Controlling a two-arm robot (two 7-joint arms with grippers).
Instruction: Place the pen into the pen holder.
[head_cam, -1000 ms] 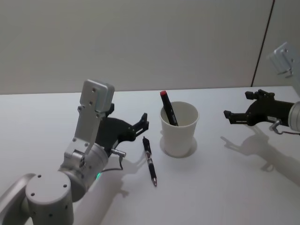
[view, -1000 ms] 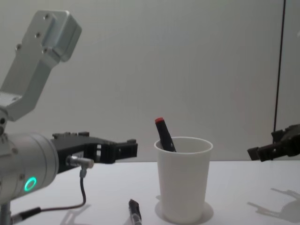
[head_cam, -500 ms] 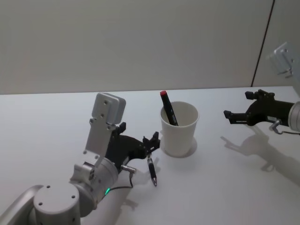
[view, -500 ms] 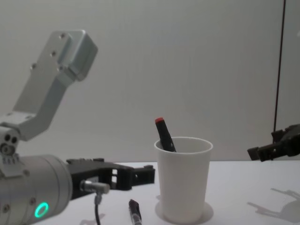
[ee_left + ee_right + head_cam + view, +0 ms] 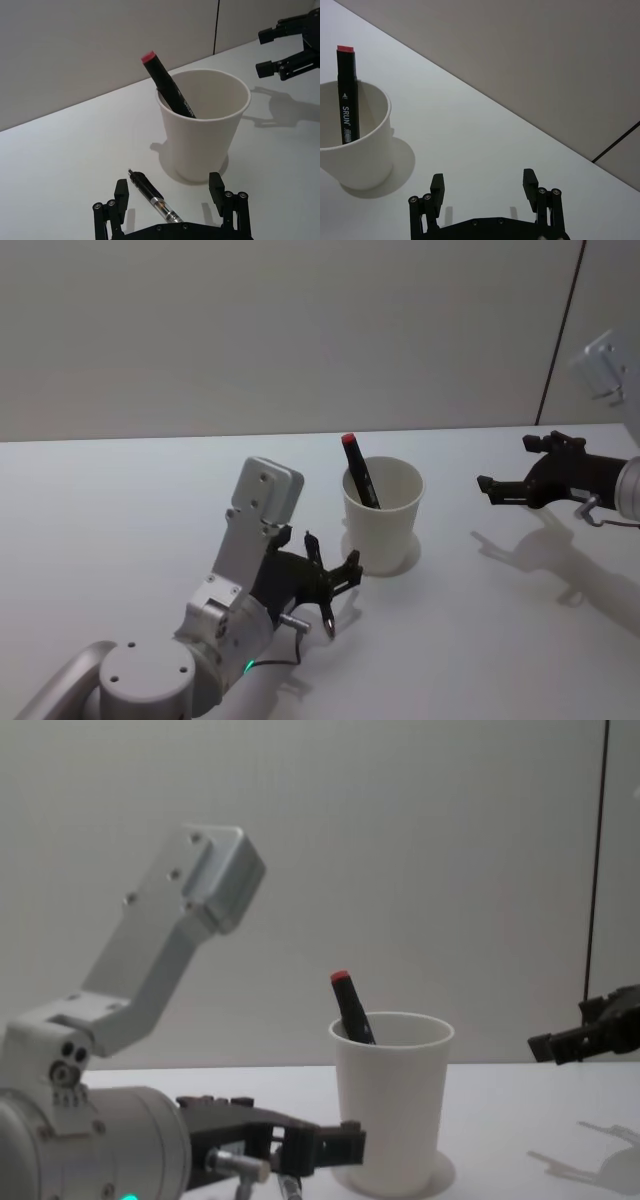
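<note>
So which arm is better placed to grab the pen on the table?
Left, I'd say: the left gripper is open with the pen between its fingers, beside the pen holder; the right gripper hovers far off.

The pen holder (image 5: pixel 383 528) is plain white; the marker (image 5: pixel 360 475) in it is black with a red cap. The pen (image 5: pixel 150 192) is black and clear.

Left arm (image 5: pixel 140 685): silver-grey cylindrical links with small dark screw holes. Boxy grey bracket (image 5: pixel 262 498) with rounded corners. Green indicator light (image 5: pixel 246 667) on the wrist housing. Metal plug (image 5: pixel 293 619) with a thin dark cable (image 5: pixel 285 660).
Left gripper (image 5: pixel 335 558): black, two slim fingers, round screw heads at the knuckles.
Right gripper (image 5: pixel 505 465): matching black build on a grey wrist (image 5: pixel 628 490).
</note>
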